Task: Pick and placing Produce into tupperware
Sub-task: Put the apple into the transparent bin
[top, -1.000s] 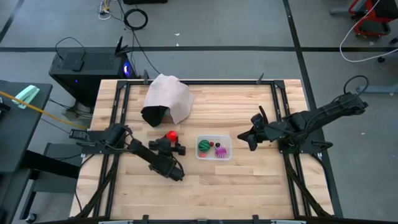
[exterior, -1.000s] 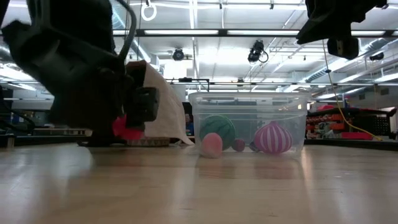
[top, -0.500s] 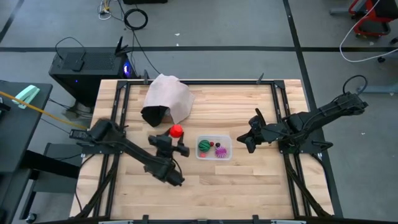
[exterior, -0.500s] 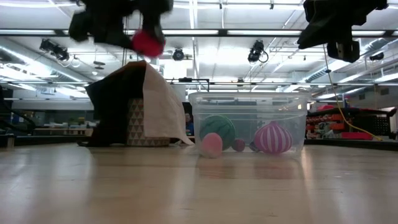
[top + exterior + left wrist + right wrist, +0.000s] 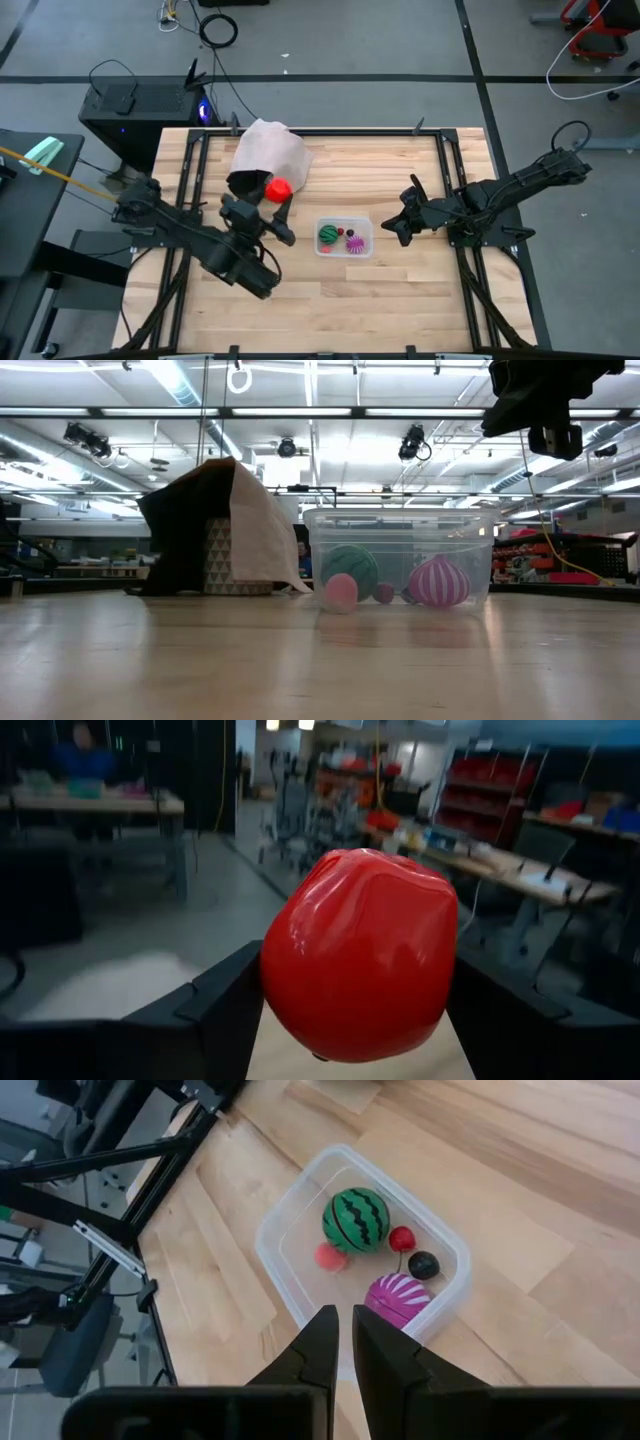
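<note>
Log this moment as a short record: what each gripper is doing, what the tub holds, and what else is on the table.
left gripper: shut on the red produce, raised near the bag
right gripper: fingers nearly together, empty, right of the tub
tupperware: on the table
tub contents: green striped ball, magenta piece, small red, dark and pink pieces
bag: pale, open, behind the tub
</note>
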Motion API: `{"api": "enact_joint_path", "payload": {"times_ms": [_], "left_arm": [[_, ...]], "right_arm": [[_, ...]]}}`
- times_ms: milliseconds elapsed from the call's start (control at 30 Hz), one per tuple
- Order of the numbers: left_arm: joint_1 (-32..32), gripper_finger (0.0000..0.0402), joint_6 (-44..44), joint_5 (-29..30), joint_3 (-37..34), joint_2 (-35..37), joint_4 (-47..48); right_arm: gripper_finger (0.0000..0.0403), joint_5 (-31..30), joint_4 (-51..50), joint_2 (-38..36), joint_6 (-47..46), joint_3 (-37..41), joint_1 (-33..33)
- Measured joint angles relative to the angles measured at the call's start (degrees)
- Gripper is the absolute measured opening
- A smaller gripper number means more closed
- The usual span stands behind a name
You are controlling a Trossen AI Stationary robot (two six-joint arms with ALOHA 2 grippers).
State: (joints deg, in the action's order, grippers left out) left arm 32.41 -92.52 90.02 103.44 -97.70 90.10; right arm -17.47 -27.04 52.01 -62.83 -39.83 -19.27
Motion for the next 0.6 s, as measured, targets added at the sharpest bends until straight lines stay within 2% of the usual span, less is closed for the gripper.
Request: {"api": "enact_joint_path", "payload": {"times_ms": [233, 500, 600], "left_arm": [[0.72, 0.0275, 19.31, -0.24, 13.58, 0.76, -0.11], [1.76, 0.0277, 32.93, -0.44, 26.79, 0.76, -1.12], [2.00, 0.0274, 40.34, -0.55, 29.81, 0.76, -5.75]], "right_arm": [[0.0041, 0.00, -0.05, 0.00, 0.26, 0.00, -0.02], [0.0041, 0.00, -0.08, 0.00, 1.09, 0.00, 0.00], [0.0041, -0.01, -0.07, 0.00, 1.37, 0.00, 0.00]]}}
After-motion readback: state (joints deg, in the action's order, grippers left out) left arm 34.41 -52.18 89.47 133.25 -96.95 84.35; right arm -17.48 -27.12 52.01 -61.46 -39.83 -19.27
